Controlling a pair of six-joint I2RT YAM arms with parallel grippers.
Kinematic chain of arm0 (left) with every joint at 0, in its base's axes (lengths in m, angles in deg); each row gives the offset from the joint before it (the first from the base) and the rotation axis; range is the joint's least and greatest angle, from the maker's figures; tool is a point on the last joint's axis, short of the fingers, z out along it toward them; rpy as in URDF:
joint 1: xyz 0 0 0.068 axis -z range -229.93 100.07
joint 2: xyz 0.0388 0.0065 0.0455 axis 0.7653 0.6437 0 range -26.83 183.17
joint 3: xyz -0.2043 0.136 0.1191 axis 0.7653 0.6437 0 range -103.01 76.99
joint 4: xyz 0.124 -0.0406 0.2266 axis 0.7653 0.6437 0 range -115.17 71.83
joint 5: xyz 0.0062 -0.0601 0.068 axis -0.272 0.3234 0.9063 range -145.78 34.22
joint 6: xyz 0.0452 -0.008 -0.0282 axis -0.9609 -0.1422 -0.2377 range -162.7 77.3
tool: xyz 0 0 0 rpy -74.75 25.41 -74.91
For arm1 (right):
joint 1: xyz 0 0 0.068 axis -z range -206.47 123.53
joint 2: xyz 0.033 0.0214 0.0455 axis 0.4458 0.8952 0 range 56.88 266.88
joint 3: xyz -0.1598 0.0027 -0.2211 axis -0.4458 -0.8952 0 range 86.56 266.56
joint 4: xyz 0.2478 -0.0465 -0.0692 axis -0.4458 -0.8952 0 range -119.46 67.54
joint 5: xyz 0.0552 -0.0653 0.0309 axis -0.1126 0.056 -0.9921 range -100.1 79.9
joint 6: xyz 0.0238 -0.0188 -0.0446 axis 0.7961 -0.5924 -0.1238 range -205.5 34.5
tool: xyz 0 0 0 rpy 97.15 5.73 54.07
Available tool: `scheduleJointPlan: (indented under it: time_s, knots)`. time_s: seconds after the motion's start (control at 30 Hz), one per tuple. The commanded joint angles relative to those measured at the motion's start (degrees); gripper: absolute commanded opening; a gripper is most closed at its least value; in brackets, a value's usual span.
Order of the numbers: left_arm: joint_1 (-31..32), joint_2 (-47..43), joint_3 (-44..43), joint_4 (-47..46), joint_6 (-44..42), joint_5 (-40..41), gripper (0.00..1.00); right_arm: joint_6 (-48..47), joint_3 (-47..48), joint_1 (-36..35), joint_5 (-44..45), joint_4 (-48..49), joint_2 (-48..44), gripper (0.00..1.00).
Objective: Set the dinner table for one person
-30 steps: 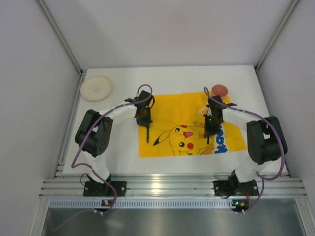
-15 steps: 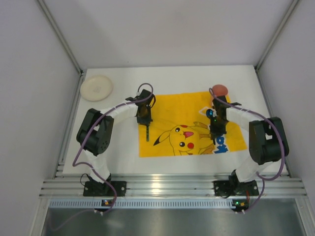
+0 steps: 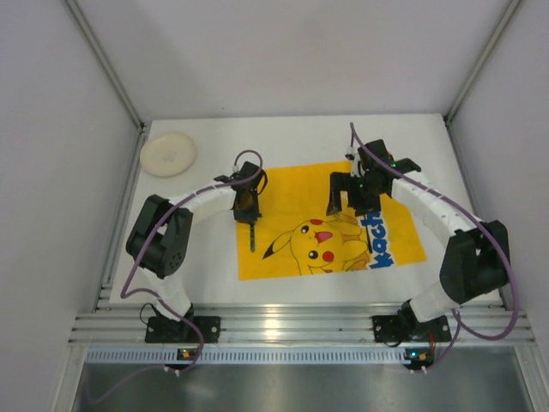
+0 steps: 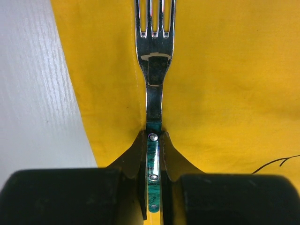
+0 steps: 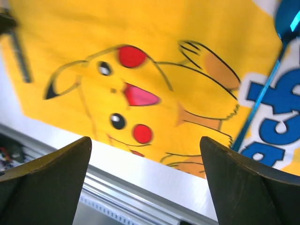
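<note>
The dinner table (image 3: 300, 137) is a white top with a yellow cartoon mat (image 3: 292, 184) in its middle. My left gripper (image 4: 153, 154) is shut on the green handle of a steel fork (image 4: 154, 70). The fork's tines point out over the mat beside its left edge. From above, the left gripper (image 3: 248, 213) sits at that edge. My right gripper (image 5: 145, 140) stands wide open with nothing between its fingers, raised over the mat. A thin blue spoon (image 5: 257, 105) lies on the mat's blue lettering, to the right of the right gripper (image 3: 352, 202).
A white round plate (image 3: 169, 153) lies at the table's back left corner. An aluminium rail (image 3: 292, 326) runs along the near edge, where both arm bases are bolted. White walls close in both sides and the back.
The right gripper opened, let go of the blue spoon and rose towards the mat's middle. The left gripper shifted slightly left with the fork.
</note>
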Motion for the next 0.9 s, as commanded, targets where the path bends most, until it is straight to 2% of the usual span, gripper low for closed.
scheduleJointPlan:
  time_s: [0.0, 0.17, 0.5, 0.63, 0.87]
  knots:
    - [-0.56, -1.10, 2.42, 4.28, 0.53, 2.99, 0.00, 0.56, 8.04, -2.37, -3.43, -3.45, -5.20, 1.00]
    - [-1.26, -1.46, 0.85, 4.46, -1.92, 4.57, 0.00, -0.58, 11.04, -2.55, -2.99, -6.44, -6.09, 1.00]
    - [-6.36, 2.59, -7.94, 6.74, -6.67, 4.58, 0.00, 0.39, 6.38, -2.46, -3.25, -5.83, -9.77, 1.00]
    - [-6.28, -0.83, -9.44, 7.53, -5.63, 0.90, 0.00, 0.39, 5.68, -2.46, -2.46, -6.18, -11.09, 1.00]
    - [-4.26, -9.27, -4.97, 8.59, -2.11, -2.98, 0.00, 0.83, 4.01, -2.46, -2.20, -6.01, -12.68, 1.00]
